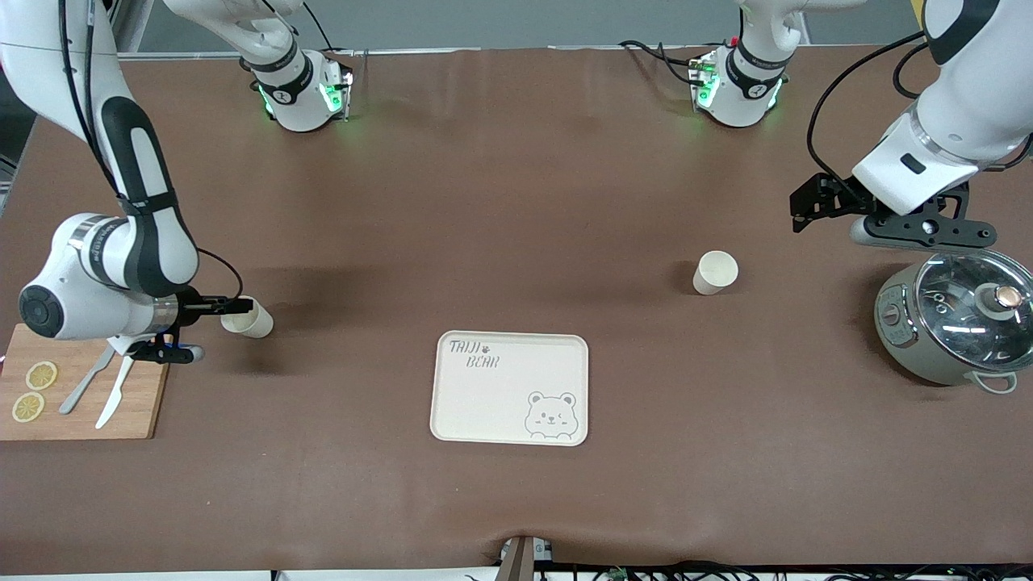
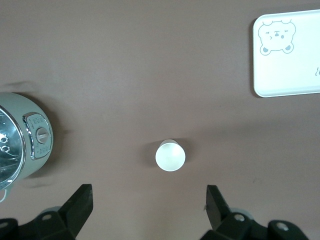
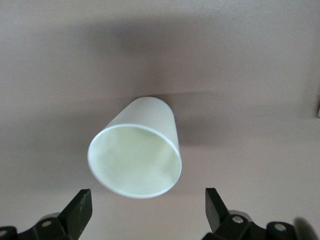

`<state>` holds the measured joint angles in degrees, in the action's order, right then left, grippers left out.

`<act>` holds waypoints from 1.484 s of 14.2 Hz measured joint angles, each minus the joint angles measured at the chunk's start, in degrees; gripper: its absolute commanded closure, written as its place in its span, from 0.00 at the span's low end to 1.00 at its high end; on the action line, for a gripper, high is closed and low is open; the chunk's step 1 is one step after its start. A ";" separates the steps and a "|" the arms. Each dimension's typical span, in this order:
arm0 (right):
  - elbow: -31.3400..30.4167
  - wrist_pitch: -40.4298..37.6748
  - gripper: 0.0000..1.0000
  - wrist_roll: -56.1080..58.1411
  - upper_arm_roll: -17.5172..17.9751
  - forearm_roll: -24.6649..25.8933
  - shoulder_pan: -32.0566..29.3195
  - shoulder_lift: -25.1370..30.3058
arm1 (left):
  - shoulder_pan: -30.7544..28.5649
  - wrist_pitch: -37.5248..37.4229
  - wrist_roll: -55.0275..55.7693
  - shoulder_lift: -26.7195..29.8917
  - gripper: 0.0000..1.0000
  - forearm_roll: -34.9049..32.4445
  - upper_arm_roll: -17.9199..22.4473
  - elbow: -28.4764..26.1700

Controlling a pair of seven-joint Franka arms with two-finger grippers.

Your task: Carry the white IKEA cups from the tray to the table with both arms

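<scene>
Cups first: one white IKEA cup stands upright on the table, just below the right gripper, whose fingers are spread wide on either side without touching it, which reads as a release so the cup rests on its own base. Its twin sits on the table toward the left arm's end, well below the left gripper, fingers also wide and holding nothing, near a pot. Between them the tray lies bare, so the job looks nearly done.
</scene>
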<state>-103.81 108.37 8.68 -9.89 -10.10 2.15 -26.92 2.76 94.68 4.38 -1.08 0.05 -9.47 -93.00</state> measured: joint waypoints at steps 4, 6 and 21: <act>6.77 -6.83 0.00 0.00 -0.13 2.68 -0.04 0.01 | 0.13 0.00 0.15 -0.52 0.00 0.00 -0.05 0.01; 13.24 -14.06 0.00 0.00 -0.16 3.07 -0.05 -0.28 | 0.15 0.05 0.22 -0.89 0.00 0.00 -0.06 0.02; 34.21 -32.73 0.00 0.00 0.04 3.87 -0.21 1.50 | 0.37 0.81 0.37 -0.98 0.00 0.00 -0.49 0.37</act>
<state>-69.60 75.64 8.68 -9.86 -6.22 1.94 -25.42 3.13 95.49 4.75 -2.06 0.05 -9.96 -92.62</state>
